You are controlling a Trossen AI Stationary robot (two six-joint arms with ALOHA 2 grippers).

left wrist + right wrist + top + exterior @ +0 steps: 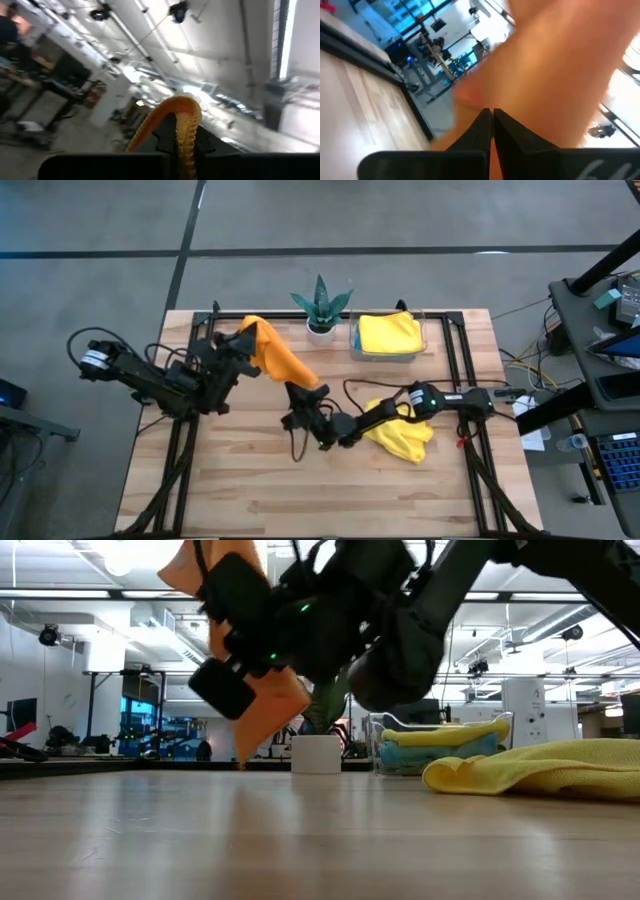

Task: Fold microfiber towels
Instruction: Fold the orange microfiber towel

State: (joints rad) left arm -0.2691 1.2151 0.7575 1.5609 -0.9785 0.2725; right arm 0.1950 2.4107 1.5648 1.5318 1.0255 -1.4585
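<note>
The left gripper [247,338] is clamped on 1 end of the orange towel [278,360], lifted above the table [250,480]. The right gripper [300,392] has closed on its lower end. A yellow towel [405,438] lies crumpled right of them; another [388,332] sits in the clear tray [352,340].

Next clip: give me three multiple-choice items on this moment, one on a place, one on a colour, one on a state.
1. Where is the loose yellow towel?
A on the table
B in the tray
C on the plant

2. What colour is the lifted towel?
A blue
B orange
C green

3. How is the left claw?
A open
B shut on the lifted towel
C shut on nothing

Key: 1 A, it lies crumpled on the boards. 2 B, it is orange in every view. 3 B, the cloth is pinched between its fingers in the left wrist view.
</note>
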